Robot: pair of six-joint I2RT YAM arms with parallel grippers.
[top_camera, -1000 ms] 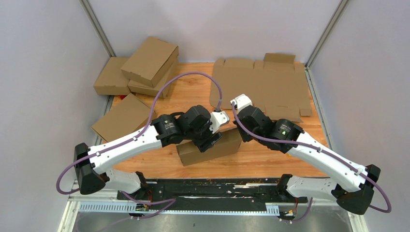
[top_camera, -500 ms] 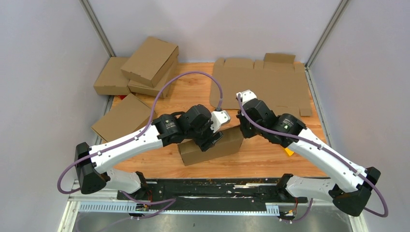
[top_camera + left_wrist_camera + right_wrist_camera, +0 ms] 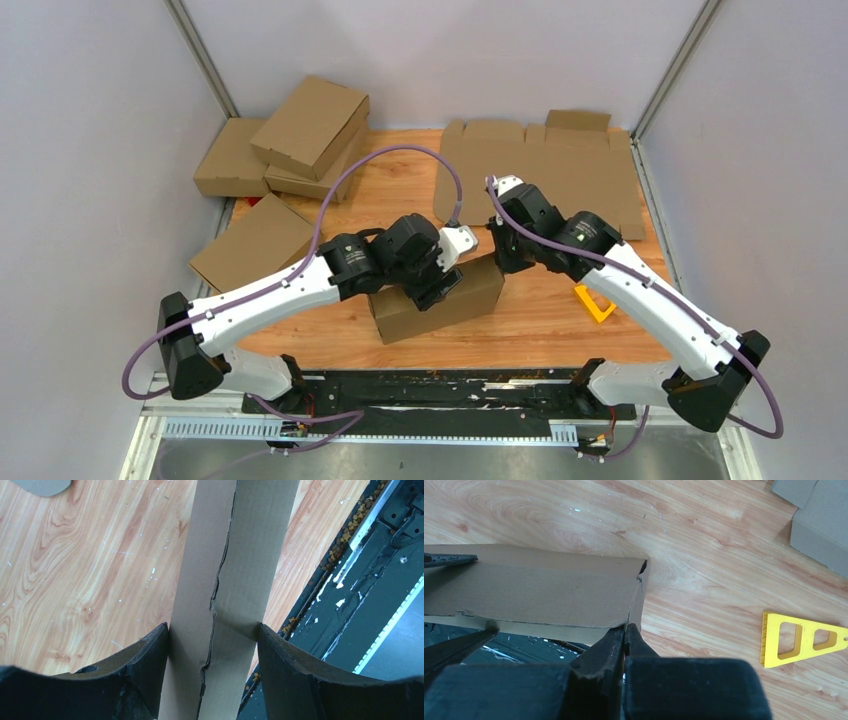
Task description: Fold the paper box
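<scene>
The paper box (image 3: 478, 292) is a closed, shallow brown cardboard box near the table's front edge. My left gripper (image 3: 434, 284) is shut on it across its thickness. In the left wrist view both black fingers (image 3: 150, 652) press the two faces of the paper box (image 3: 235, 565), whose seam runs up between them. My right gripper (image 3: 497, 254) is at the box's right end. In the right wrist view its jaws (image 3: 625, 628) are shut together, and the tips touch the end corner of the paper box (image 3: 539, 587).
A flat die-cut cardboard sheet (image 3: 545, 175) lies at the back right. Several finished brown boxes (image 3: 305, 130) are piled at the back left, and another (image 3: 255, 242) lies left of my left arm. A yellow triangle (image 3: 593, 303) (image 3: 801, 639) lies right of the box. A black rail (image 3: 430, 390) runs along the front.
My right arm has shifted a little at the box's right end, uncovering the yellow triangle. The box's right end has risen a little in the left gripper's hold.
</scene>
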